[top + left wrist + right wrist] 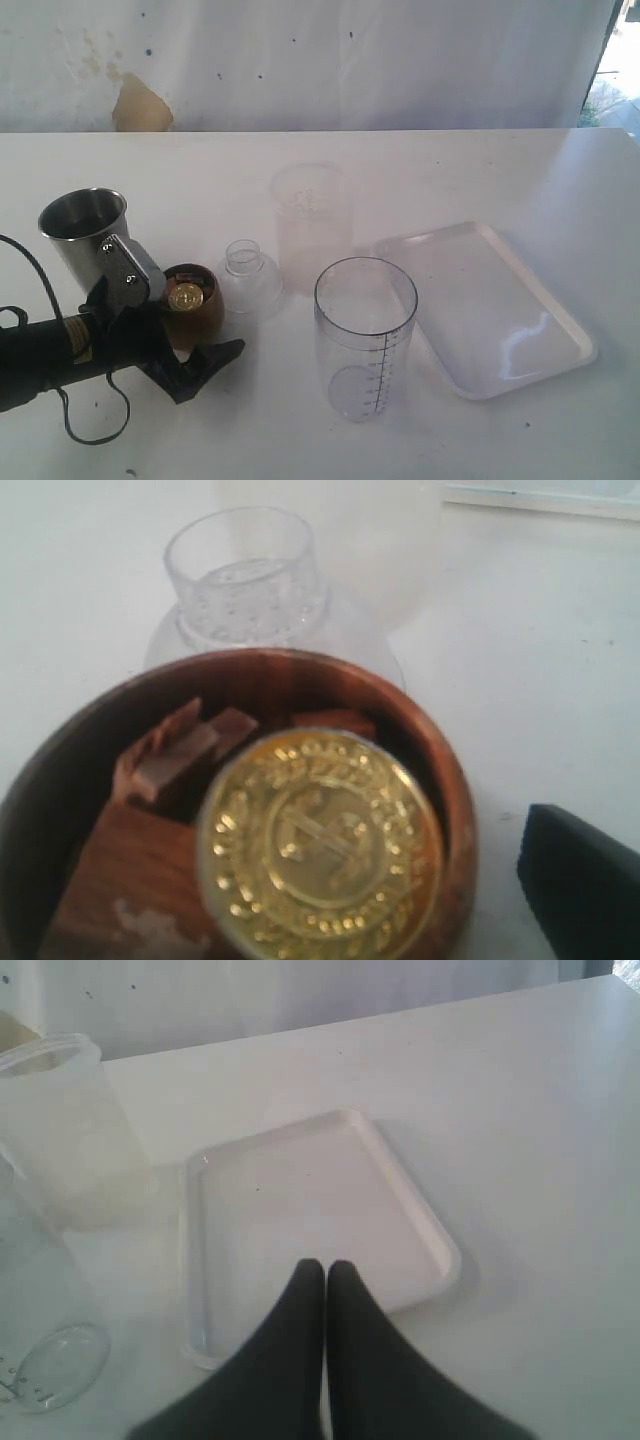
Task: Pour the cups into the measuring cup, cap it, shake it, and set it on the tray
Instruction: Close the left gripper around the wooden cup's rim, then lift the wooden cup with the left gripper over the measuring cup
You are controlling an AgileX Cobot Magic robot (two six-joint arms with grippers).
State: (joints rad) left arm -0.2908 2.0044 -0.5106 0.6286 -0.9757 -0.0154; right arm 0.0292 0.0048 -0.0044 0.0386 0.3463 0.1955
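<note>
The brown wooden cup point(192, 312) stands on the table at the left, holding a gold coin point(320, 845) and brown pieces. My left gripper point(190, 318) is open around it, one black finger point(580, 890) standing a little clear of the rim. Just behind and to the left is the steel tumbler point(85, 232). The clear measuring cup point(365, 340) with its black scale stands upright and uncapped in the middle. The white tray point(490, 305) lies to its right. My right gripper point(325, 1265) is shut and empty in front of the tray point(400, 1190); the exterior view does not show it.
A clear domed cap point(248, 275) with a perforated neck sits between the wooden cup and the frosted unmarked cup point(310, 225). The left arm's cable point(70, 425) loops on the table near the front edge. A white wall stands behind the table.
</note>
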